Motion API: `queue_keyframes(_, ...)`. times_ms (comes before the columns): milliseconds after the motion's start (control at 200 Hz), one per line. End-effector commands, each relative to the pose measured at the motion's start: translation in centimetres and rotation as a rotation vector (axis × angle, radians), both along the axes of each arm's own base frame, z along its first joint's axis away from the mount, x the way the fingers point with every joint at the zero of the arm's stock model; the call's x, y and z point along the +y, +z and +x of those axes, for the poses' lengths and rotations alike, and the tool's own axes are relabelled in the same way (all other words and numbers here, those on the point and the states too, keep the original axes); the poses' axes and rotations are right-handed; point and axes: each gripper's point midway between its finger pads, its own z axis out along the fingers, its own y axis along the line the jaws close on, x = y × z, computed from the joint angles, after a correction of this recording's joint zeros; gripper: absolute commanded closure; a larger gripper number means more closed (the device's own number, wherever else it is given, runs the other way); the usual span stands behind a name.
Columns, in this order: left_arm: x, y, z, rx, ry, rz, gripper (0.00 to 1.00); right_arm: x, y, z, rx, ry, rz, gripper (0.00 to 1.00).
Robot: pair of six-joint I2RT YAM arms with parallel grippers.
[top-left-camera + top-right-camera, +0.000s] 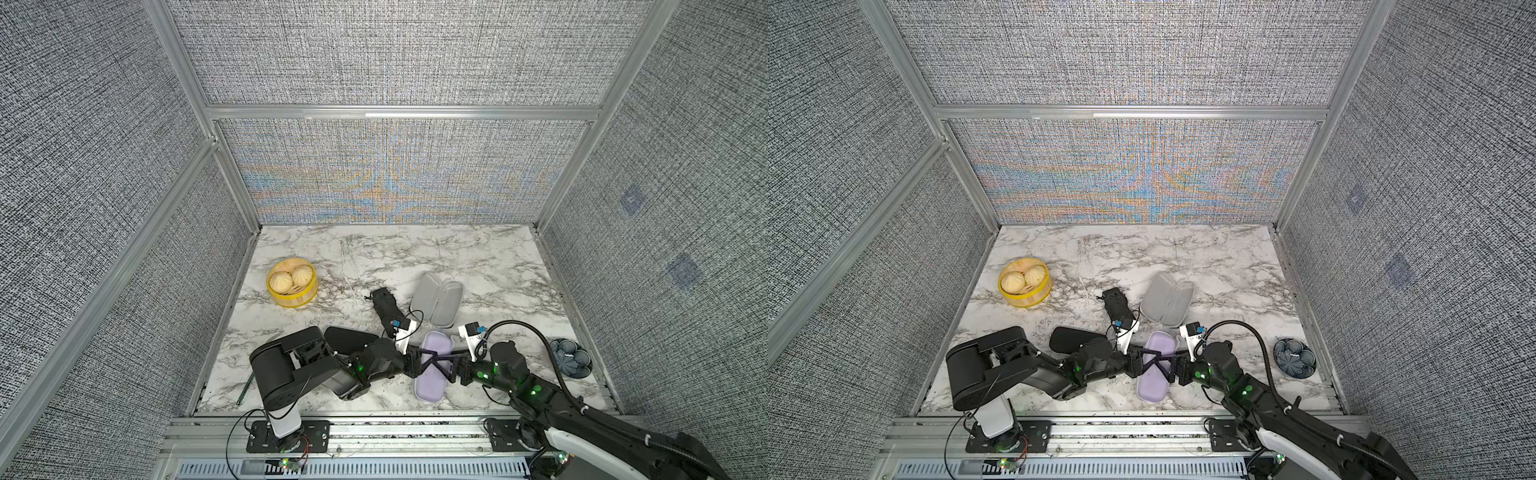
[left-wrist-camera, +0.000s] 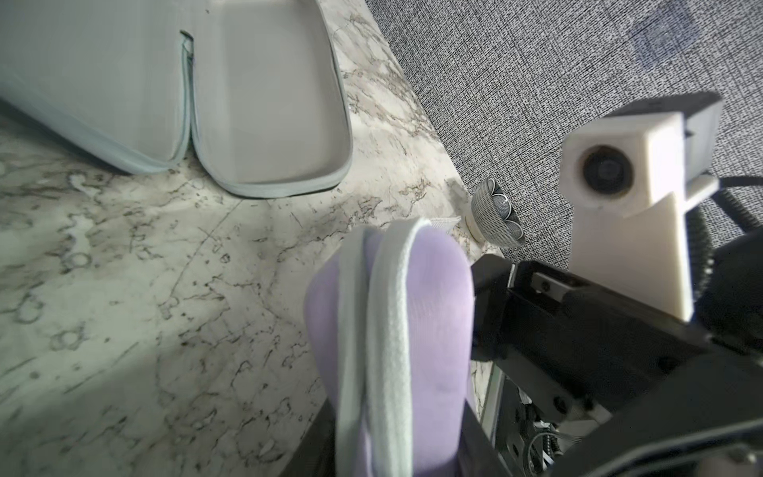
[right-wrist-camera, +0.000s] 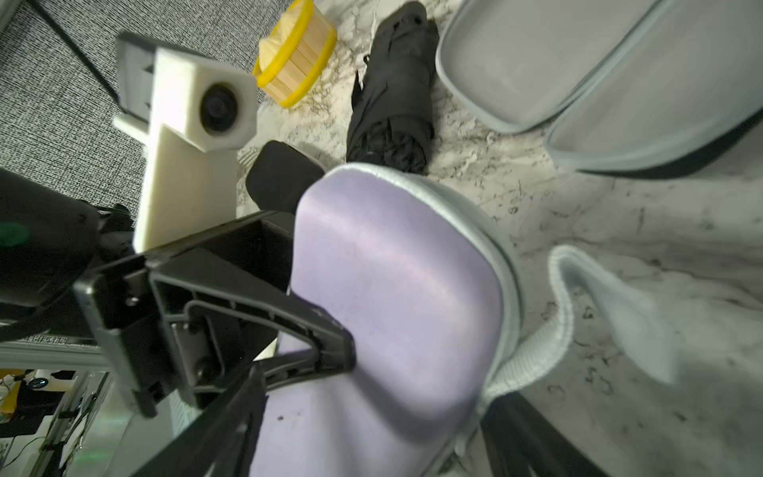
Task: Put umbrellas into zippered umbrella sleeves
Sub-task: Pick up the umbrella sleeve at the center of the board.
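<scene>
One hold only: your left gripper (image 1: 430, 360) is clamped on the closed lavender sleeve (image 1: 430, 388), your right gripper (image 1: 449, 366) straddles it with jaws apart, the open sleeve (image 1: 430, 297) lies just beyond it, and the black umbrella (image 1: 382, 303) beyond it to the left.

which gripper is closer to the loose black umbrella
Left. The left gripper grips the purple case on the side toward the black umbrella; the right gripper straddles the case from the far side.
</scene>
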Motion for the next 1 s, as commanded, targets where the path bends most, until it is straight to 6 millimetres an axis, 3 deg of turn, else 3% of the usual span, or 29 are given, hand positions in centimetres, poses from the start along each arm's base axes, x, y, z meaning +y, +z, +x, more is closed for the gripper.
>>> queue_keyframes(0,0.2,0.5,-0.3,-0.007,-0.046,0.002,1.0,-1.4,0.2,0.5,-0.049,-0.05,-0.053,0.15)
queue_keyframes(170,0.3,3.0,-0.2,-0.025,-0.084,-0.032,1.0,-3.2,0.4,1.5,-0.099,-0.126,-0.096,0.14)
queue_keyframes(300,0.4,5.1,-0.1,-0.046,-0.115,-0.031,1.0,-2.5,1.1,1.1,-0.203,-0.048,-0.097,0.27)
queue_keyframes(455,2.5,6.8,1.2,-0.096,-0.041,0.062,1.0,-2.5,1.8,0.8,-0.301,-0.015,-0.101,0.33)
queue_keyframes(681,5.1,9.5,2.1,-0.143,0.066,0.128,1.0,-1.5,5.4,-0.1,-0.495,0.073,-0.053,0.35)
queue_keyframes(816,5.4,11.0,1.7,-0.152,0.034,0.106,1.0,0.1,6.5,-1.2,-0.646,0.177,-0.029,0.57)
queue_keyframes(991,6.0,12.9,1.1,-0.163,0.008,0.088,1.0,0.8,7.5,-1.3,-0.837,0.188,-0.097,0.5)
